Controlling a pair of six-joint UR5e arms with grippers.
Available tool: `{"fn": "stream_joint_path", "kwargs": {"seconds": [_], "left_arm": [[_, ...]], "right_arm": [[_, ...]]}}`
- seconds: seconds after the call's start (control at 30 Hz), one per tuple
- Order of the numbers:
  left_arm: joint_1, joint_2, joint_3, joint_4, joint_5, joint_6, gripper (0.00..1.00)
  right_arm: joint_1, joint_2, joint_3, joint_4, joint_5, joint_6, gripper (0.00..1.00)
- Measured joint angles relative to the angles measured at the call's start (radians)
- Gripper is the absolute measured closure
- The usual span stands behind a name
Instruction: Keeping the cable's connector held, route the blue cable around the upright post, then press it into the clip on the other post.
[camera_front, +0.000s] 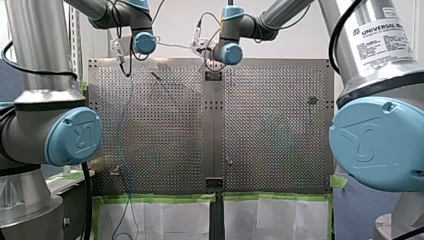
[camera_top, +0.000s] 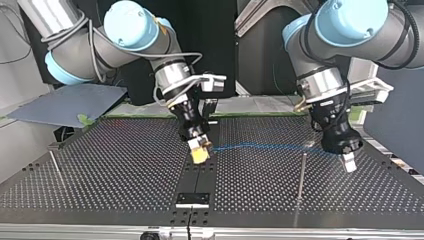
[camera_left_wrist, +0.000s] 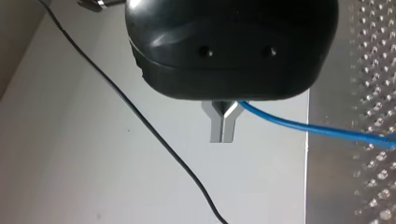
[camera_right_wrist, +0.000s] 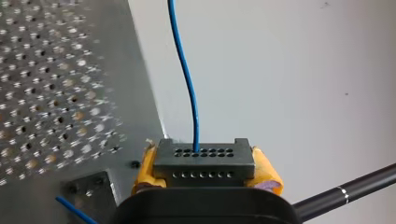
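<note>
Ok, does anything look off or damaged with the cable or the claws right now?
Nothing stands out. The cable runs cleanly from the connector, which sits square between my right claw's yellow pads, across to my left claw, which is shut on it. No fraying or snag shows.

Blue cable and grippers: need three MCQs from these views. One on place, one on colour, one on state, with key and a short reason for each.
1. The connector is:
A. dangling free
B. between my right gripper's pads
C. lying flat, unheld

2. Those pads are:
A. yellow
B. red
C. white

3. My left gripper's fingers are:
A. spread wide, empty
B. shut, with the blue cable running out between them
C. shut on the connector

Key:
1 B: in the right wrist view the pads flank the block on both sides.
2 A: yellow shows at both of its ends.
3 B: in the left wrist view the metal tips meet and the cable leaves the notch above them.
</note>
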Motion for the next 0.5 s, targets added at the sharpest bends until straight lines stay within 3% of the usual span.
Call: {"fn": "stream_joint_path", "kwargs": {"seconds": [0.5], "left_arm": [[0.125, -0.108, 0.117, -0.127, 0.126, 0.000, 1.00]], "right_arm": [[0.006, 0.114, -0.128, 0.043, -0.008, 0.003, 1.00]]}}
